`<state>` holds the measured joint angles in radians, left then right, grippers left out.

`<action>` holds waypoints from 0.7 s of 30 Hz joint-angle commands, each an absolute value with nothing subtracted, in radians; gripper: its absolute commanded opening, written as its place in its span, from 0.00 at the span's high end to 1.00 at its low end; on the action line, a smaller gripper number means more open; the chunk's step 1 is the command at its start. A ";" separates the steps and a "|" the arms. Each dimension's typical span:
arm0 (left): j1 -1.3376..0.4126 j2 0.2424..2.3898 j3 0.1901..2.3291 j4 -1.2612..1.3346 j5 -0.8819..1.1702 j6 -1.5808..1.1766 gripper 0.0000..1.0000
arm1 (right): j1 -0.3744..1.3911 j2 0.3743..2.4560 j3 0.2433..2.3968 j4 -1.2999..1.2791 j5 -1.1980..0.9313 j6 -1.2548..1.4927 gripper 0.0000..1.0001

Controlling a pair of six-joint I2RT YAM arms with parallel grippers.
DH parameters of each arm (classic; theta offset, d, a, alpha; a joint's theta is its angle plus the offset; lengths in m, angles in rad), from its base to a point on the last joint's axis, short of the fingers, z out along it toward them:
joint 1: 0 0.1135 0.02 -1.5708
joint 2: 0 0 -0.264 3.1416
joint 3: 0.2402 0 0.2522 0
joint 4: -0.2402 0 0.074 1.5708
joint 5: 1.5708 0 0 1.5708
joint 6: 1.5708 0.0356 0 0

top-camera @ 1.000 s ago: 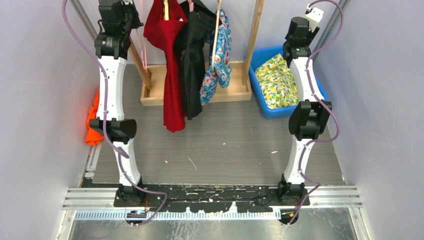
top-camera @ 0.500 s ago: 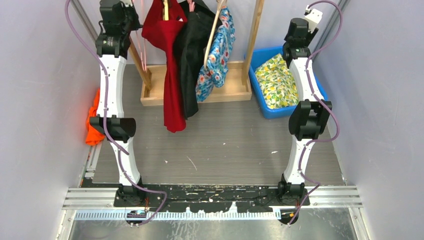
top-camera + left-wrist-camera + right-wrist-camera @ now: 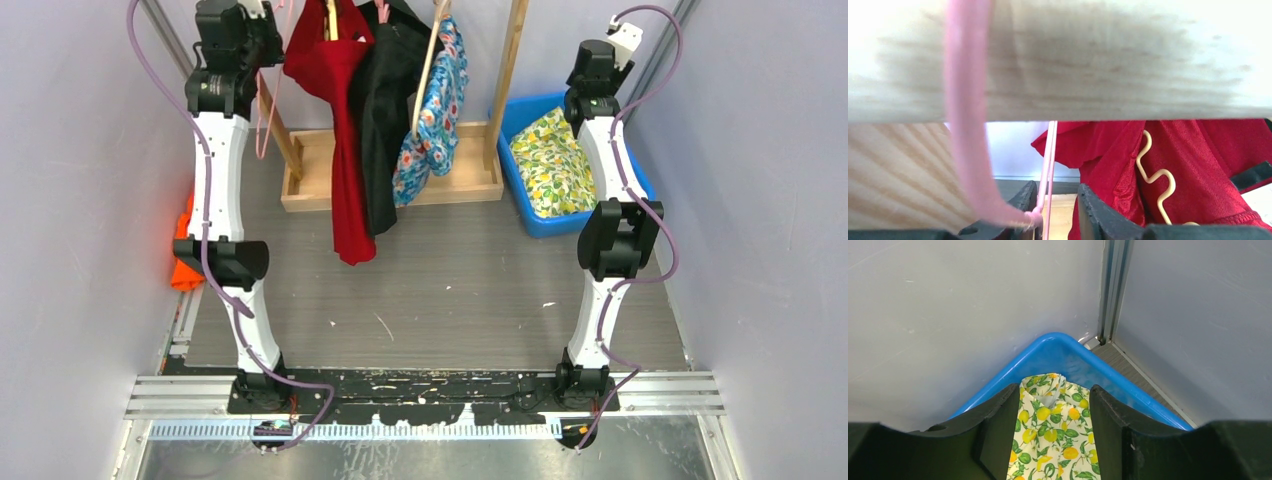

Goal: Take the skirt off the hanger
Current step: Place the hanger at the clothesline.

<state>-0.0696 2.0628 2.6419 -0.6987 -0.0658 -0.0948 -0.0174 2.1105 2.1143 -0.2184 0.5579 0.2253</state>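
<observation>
the left hand (image 3: pixel 1055 197) is up at the wooden rail (image 3: pixel 1108 65) of the rack, which stands along the far edge of the tabletop (image 3: pixel 450 290). its fingers stand apart, released. a thin pink hanger (image 3: pixel 968 125) loops over the rail, and its wire runs down through the gap without being pinched. in the top view the hanger looks bare, dangling at the left end of the rack.

the right hand (image 3: pixel 1054 402) hovers above the blue bin (image 3: pixel 1058 342) in the far right corner. its fingers are spread and grasp nothing. a lemon-print garment (image 3: pixel 555 165) lies inside the bin, and i judge this to be the skirt, off its hanger and dropped there, though the pictures do not prove it.

a red garment (image 3: pixel 340 150), a black one (image 3: pixel 385 130) and a blue floral one (image 3: pixel 432 110) hang on the rail. an orange cloth (image 3: pixel 185 245) lies at the left edge.

if that reading is right, the removal itself is done. what seems left is to leave the bare hanger on the rail and draw both arms back.
</observation>
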 commanded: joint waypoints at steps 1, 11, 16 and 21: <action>-0.064 1.963 2.646 -0.670 -0.047 -0.080 0.59 | -0.023 2.090 2.117 -0.190 0.554 0.251 0.41; -0.065 1.895 2.630 -0.662 -0.052 -0.074 0.46 | -0.023 2.088 2.113 -0.192 0.535 0.268 0.42; -0.064 1.843 2.589 -0.685 -0.045 -0.079 0.43 | -0.023 2.086 2.109 -0.193 0.529 0.273 0.42; -0.074 1.738 2.477 -0.697 -0.032 -0.122 0.38 | -0.023 2.081 2.100 -0.190 0.528 0.269 0.42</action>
<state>-0.0696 1.8454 2.5362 -0.7074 -0.0578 -0.0959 -0.0174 2.1105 2.1002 -0.2184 0.5301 0.2554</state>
